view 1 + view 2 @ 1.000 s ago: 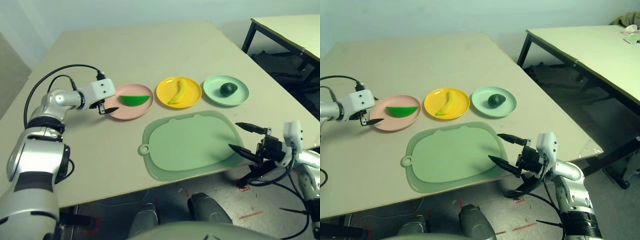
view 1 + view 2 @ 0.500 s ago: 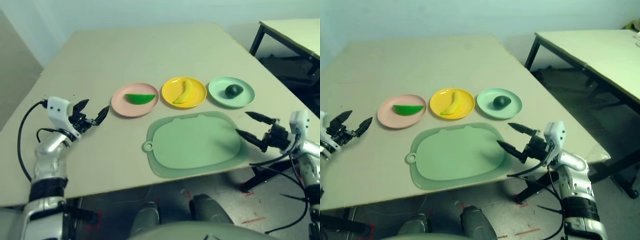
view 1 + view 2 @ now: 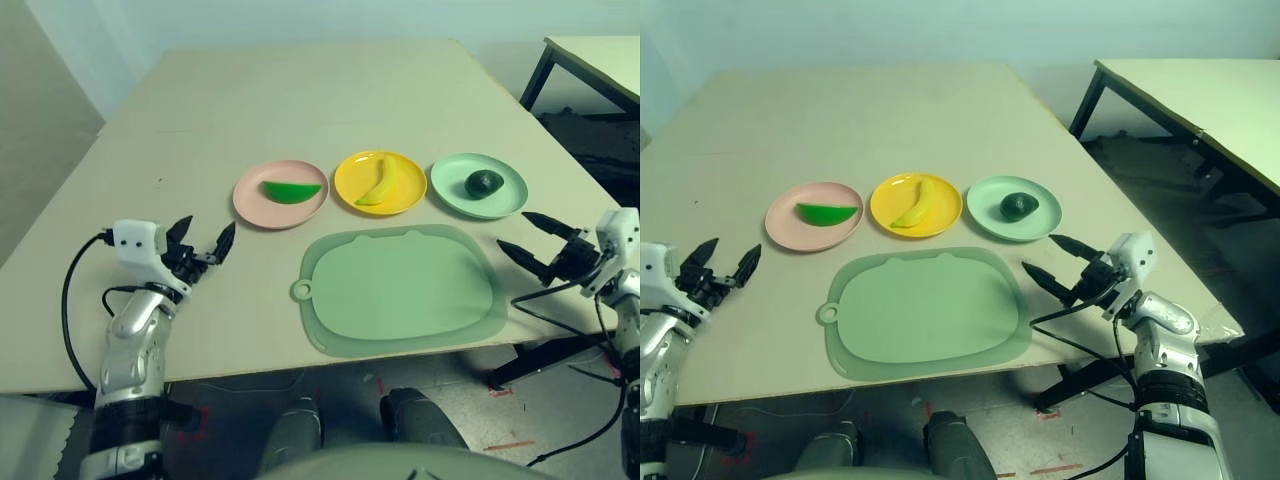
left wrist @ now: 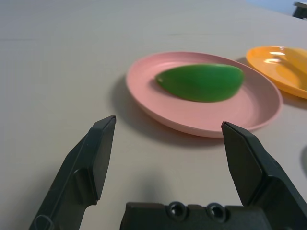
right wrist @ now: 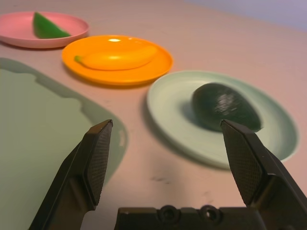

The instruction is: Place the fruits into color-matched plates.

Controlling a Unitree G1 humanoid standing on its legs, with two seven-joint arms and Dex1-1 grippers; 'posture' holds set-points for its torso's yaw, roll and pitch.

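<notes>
- The counter [image 3: 250, 100] stretches broad and bare beyond the plates; its near edge runs just past the mat [image 3: 405, 290].
- Left tool [image 3: 203, 248]: fingers apart; the pink plate [image 3: 246, 212] with the watermelon [image 3: 291, 192] lies ahead.
- Right tool [image 3: 533, 242]: fingers apart; the green plate [image 3: 507, 206] with the avocado [image 3: 484, 183] is near.
- Between both tools, farther out: banana [image 3: 379, 184] on yellow plate [image 3: 408, 195].

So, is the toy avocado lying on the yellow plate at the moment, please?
No, the toy avocado lies on the mint green plate, while the yellow plate holds the banana.
</notes>
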